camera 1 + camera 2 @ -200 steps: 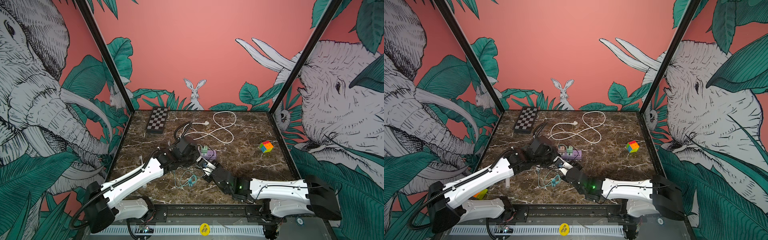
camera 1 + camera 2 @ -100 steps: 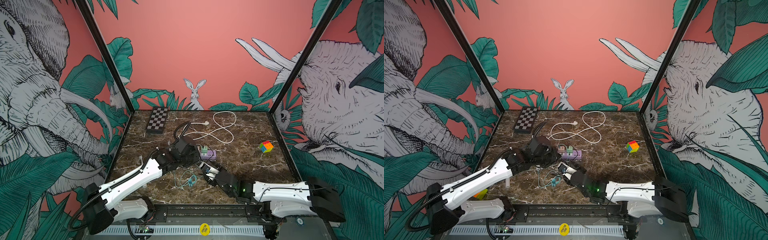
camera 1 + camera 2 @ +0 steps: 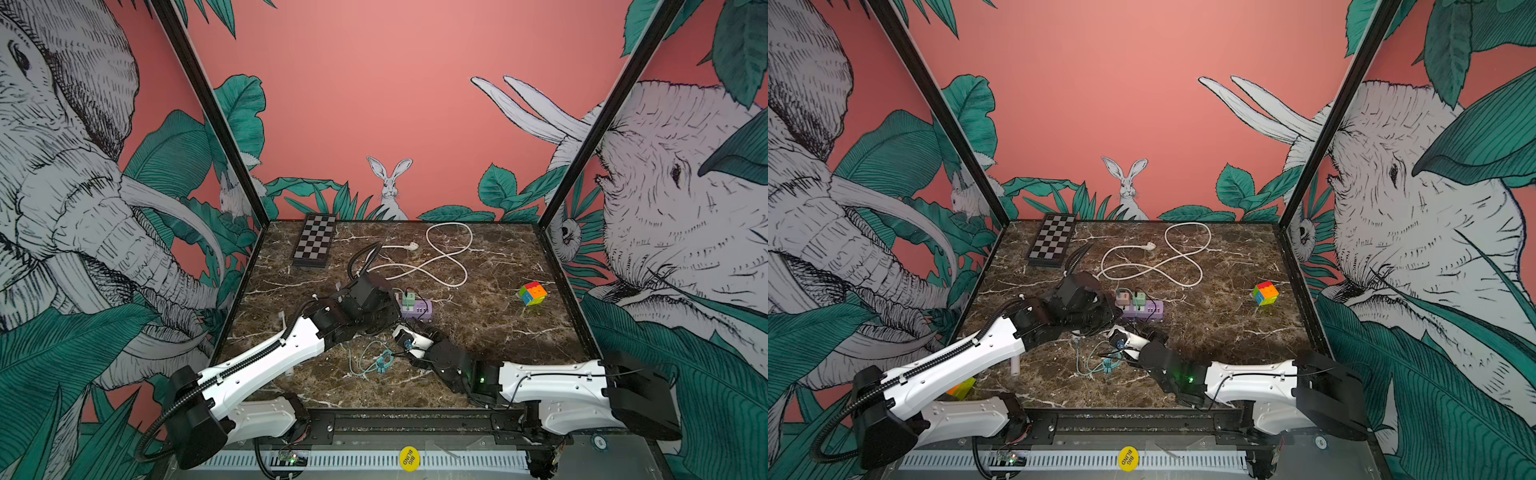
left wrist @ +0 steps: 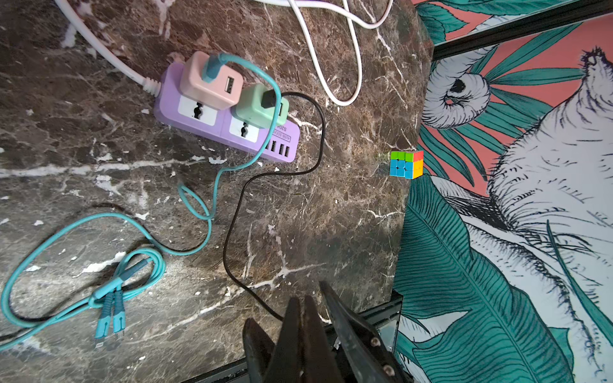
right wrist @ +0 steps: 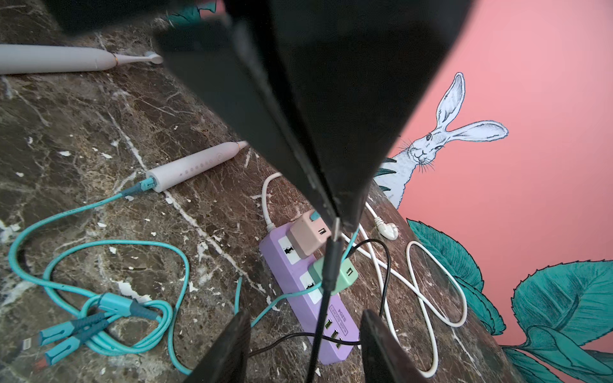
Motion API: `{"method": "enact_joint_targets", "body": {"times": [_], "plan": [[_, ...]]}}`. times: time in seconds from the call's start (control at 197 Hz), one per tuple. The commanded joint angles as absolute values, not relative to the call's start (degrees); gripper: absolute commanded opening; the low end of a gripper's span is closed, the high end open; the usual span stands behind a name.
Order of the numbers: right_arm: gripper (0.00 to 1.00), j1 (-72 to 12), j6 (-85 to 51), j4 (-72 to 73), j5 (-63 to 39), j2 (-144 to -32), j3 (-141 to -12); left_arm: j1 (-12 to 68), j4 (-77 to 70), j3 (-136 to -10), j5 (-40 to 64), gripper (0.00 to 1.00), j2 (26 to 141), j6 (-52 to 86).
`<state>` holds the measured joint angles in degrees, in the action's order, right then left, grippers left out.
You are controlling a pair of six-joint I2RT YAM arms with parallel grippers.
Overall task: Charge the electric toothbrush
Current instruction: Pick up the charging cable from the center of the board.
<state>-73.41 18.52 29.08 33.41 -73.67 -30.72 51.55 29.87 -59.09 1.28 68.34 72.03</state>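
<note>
The left gripper (image 4: 301, 301) has its jaws pressed together on the plug end of the black cable (image 4: 231, 219). The right gripper (image 5: 305, 315) has its jaws apart, and that cable hangs between them.

Both are held well above the middle of the table (image 3: 478, 332), dark brown marble with white veins and pale chips. Just in front lies one teal cable (image 5: 116, 304), coiled, with two loose heads beside the coil. Another head is plugged into the base of the pinkish toothbrush (image 5: 195, 167), which lies flat on the marble. A second, grey toothbrush (image 5: 56, 63) lies flat, apart from it.

The grey one's base is cut off at the picture's edge, and the pinkish one's head is behind the left gripper. In both top views the left arm covers most of them.

Behind the grippers sits one purple power strip (image 4: 229, 126) with two adapters: the pink adapter (image 4: 209, 83) takes the teal cable, the green adapter (image 4: 258, 109) the black. Farther back lie one looped white cord (image 4: 109, 53) and one chessboard (image 3: 313, 241).

There are two colour cubes: the right cube (image 3: 532, 293), and the front cube (image 3: 960, 388), half hidden under the left arm. The walls are coral, painted with elephants, leaves and a rabbit (image 3: 390, 187).
</note>
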Motion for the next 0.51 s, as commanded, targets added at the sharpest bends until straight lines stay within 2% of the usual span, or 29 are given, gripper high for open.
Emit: {"method": "enact_joint_targets", "body": {"times": [0.0,0.274,0.502], "plan": [[0.49,-73.3,20.2,33.9,34.3,-74.3,-32.9,51.2,29.3,-58.4,1.2,0.0,66.8,72.6],[0.26,-73.2,20.6,35.6,32.9,-75.0,-33.7,51.2,29.3,-58.2,1.0,0.0,66.3,72.5],[0.18,-73.2,19.9,34.0,31.6,-74.4,-33.9,51.2,29.2,-57.7,0.7,0.0,65.9,72.7]]}}
